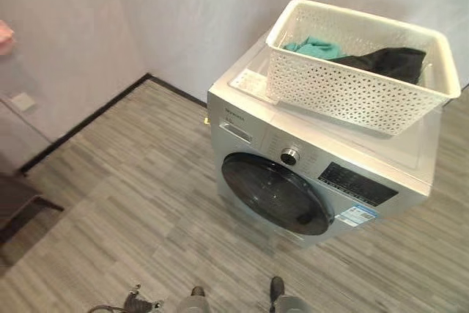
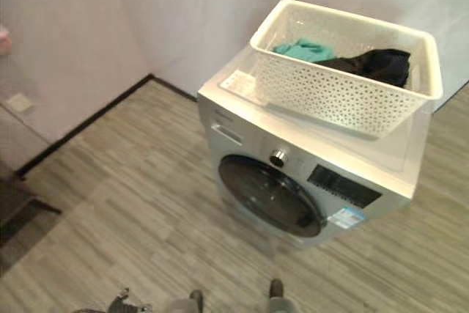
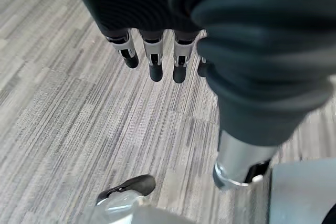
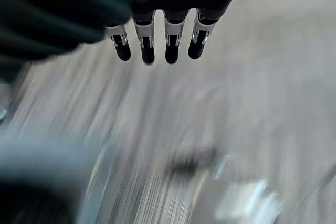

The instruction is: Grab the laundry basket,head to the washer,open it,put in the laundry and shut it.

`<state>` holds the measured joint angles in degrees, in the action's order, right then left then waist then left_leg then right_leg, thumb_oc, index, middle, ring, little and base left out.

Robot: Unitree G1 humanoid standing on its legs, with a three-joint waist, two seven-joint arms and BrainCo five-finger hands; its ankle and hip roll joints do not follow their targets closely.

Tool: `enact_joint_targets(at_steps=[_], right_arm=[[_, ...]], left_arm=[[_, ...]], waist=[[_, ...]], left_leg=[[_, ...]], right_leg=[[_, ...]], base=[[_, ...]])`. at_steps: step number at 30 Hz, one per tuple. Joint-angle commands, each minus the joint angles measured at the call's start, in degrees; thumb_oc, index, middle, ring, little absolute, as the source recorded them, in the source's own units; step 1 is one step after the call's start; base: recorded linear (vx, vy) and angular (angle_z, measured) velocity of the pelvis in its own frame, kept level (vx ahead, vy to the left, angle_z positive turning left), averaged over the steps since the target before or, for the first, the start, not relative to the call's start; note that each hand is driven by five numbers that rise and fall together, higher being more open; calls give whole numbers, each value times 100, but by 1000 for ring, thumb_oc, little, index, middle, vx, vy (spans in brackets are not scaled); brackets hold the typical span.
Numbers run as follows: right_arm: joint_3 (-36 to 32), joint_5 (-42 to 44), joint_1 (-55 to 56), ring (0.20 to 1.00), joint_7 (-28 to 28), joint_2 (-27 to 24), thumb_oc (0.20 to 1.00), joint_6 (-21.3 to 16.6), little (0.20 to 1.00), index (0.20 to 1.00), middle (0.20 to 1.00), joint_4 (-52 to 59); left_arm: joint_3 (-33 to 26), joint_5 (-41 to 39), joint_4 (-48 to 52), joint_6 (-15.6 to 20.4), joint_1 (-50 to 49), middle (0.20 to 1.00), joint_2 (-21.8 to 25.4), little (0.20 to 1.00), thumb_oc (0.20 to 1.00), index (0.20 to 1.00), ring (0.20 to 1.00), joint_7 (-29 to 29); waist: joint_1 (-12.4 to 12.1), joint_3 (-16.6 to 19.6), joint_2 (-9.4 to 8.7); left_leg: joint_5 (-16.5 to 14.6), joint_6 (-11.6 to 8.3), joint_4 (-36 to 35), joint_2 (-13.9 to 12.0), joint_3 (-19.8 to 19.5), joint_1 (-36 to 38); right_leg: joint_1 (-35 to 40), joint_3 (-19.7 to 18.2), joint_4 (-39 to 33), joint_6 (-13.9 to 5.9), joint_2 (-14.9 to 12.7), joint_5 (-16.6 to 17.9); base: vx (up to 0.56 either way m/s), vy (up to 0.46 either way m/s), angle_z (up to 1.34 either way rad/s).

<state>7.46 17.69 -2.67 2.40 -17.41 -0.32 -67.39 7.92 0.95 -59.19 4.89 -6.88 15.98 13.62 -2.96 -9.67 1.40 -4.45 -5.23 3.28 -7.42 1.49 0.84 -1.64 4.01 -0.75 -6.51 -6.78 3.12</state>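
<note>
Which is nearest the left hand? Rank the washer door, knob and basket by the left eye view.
The left hand hangs over the floor at the robot's side, so this is a judgement:
1. Door, low on the washer's front.
2. Knob, just above the door.
3. Basket, on top, farthest back.

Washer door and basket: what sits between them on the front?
Left eye view: the control panel with its knob lies between the washer door and the basket.
</note>
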Motion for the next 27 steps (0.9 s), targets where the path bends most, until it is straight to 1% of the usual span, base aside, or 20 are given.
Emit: enact_joint_targets(at_steps=[1, 4, 6, 8, 9, 10, 12, 13, 14, 15, 18, 22, 25, 26, 27], right_arm=[[458, -992, 371, 1000, 186, 274, 1000, -163, 1000, 1000, 1000, 426], [1007, -1476, 574, 1000, 239, 240, 1000, -199, 1000, 1000, 1000, 1425], [1279, -1839, 741, 1000, 234, 71, 1000, -241, 1000, 1000, 1000, 2201], [1406, -2232, 820, 1000, 231, -184, 1000, -242, 1000, 1000, 1000, 2883], [1402, -2235, 833, 1000, 226, -194, 1000, -230, 1000, 1000, 1000, 2903], [1340, -2695, 902, 1000, 267, -448, 1000, -174, 1000, 1000, 1000, 3454], [1095, -3349, 1129, 1000, 328, -781, 1000, -86, 1000, 1000, 1000, 4145], [937, -3564, 1229, 1000, 368, -892, 1000, -53, 1000, 1000, 1000, 4370], [919, -3571, 1259, 1000, 355, -902, 1000, -38, 1000, 1000, 1000, 4405], [560, -3858, 1443, 1000, 476, -1060, 1000, 3, 1000, 1000, 1000, 4721], [218, -4144, 1447, 1000, 773, -1154, 1000, 95, 1000, 1000, 1000, 4759], [-136, -4121, 1252, 1000, 1166, -1234, 1000, 177, 1000, 1000, 1000, 4484], [-467, -4138, 1319, 1000, 1294, -1334, 1000, 228, 1000, 1000, 1000, 4583], [-469, -4138, 1322, 1000, 1294, -1337, 1000, 228, 1000, 1000, 1000, 4584], [-460, -4123, 1143, 1000, 1383, -1413, 1000, 232, 1000, 1000, 1000, 4407]], left_arm=[[-8, -204, 80, 204, 308, 1000, 349, 1000, 1000, 1000, 1000, 372], [217, -188, 226, 275, 488, 1000, 286, 1000, 1000, 1000, 1000, 545], [444, -59, 356, 335, 602, 1000, 243, 1000, 1000, 1000, 1000, 584], [559, -99, 574, 382, 634, 1000, 201, 1000, 1000, 1000, 1000, 603], [561, -100, 578, 379, 629, 1000, 197, 1000, 1000, 1000, 1000, 603], [615, -150, 749, 409, 621, 1000, 180, 1000, 1000, 1000, 1000, 583], [664, -88, 868, 392, 551, 1000, 195, 1000, 1000, 1000, 1000, 556], [669, -59, 890, 392, 501, 1000, 200, 1000, 1000, 1000, 1000, 530], [678, -58, 893, 390, 495, 1000, 194, 1000, 1000, 1000, 1000, 529], [676, -2, 863, 404, 407, 1000, 183, 1000, 1000, 1000, 1000, 474], [599, 189, 683, 398, 269, 1000, 154, 1000, 1000, 1000, 1000, 493], [426, 213, 433, 391, 157, 1000, 87, 1000, 1000, 1000, 1000, 545], [356, 306, 388, 370, -13, 1000, 85, 1000, 1000, 1000, 1000, 503], [358, 307, 389, 370, -14, 1000, 82, 1000, 1000, 1000, 1000, 503], [355, 342, 368, 379, -73, 1000, 59, 1000, 1000, 1000, 1000, 464]], waist=[[-40, -14, -593], [-12, -71, -679], [42, -85, -717], [81, -64, -719], [84, -62, -714], [128, -29, -694], [160, 16, -659], [183, 42, -646], [176, 46, -638], [211, 103, -595], [232, 146, -535], [220, 129, -459], [216, 116, -387], [215, 115, -384], [189, 97, -328]], left_leg=[[105, 292, -267, 264, -465, -140], [340, 179, -368, 167, -568, -280], [438, 134, -451, 136, -590, -332], [493, 132, -557, 110, -583, -319], [498, 131, -565, 109, -587, -314], [540, 142, -640, 94, -584, -290], [563, 153, -714, 93, -573, -241], [559, 165, -744, 93, -560, -213], [558, 165, -745, 92, -560, -209], [531, 181, -773, 94, -514, -140], [481, 209, -788, 111, -463, -31], [450, 215, -802, 161, -414, 16], [422, 219, -822, 207, -389, 35], [421, 220, -822, 207, -389, 38], [399, 230, -828, 229, -382, 36]], right_leg=[[-17, -45, 327, -62, -101, -543], [74, 119, 210, 12, 46, -656], [134, 248, 162, 44, 89, -694], [163, 315, 156, 57, 127, -707], [166, 319, 156, 57, 128, -709], [175, 320, 164, 78, 157, -715], [210, 343, 160, 78, 159, -720], [221, 348, 159, 79, 159, -723], [225, 349, 158, 78, 160, -723], [252, 339, 160, 71, 150, -714], [295, 305, 134, 49, 124, -686], [354, 288, 17, 21, 77, -629], [408, 302, -84, -5, 38, -580], [414, 303, -91, -6, 38, -576], [403, 279, -131, -29, 13, -547]], base=[[-74, -214, 17], [-100, -175, 24], [-95, -119, 42], [-46, -62, 29], [-28, -41, 15], [-4, -28, 11], [19, -16, 4], [27, 3, 3], [55, 15, 2], [61, 15, -4], [66, 18, -6], [37, 16, -10], [22, 12, 2], [0, 0, 0], [0, 0, 0]])
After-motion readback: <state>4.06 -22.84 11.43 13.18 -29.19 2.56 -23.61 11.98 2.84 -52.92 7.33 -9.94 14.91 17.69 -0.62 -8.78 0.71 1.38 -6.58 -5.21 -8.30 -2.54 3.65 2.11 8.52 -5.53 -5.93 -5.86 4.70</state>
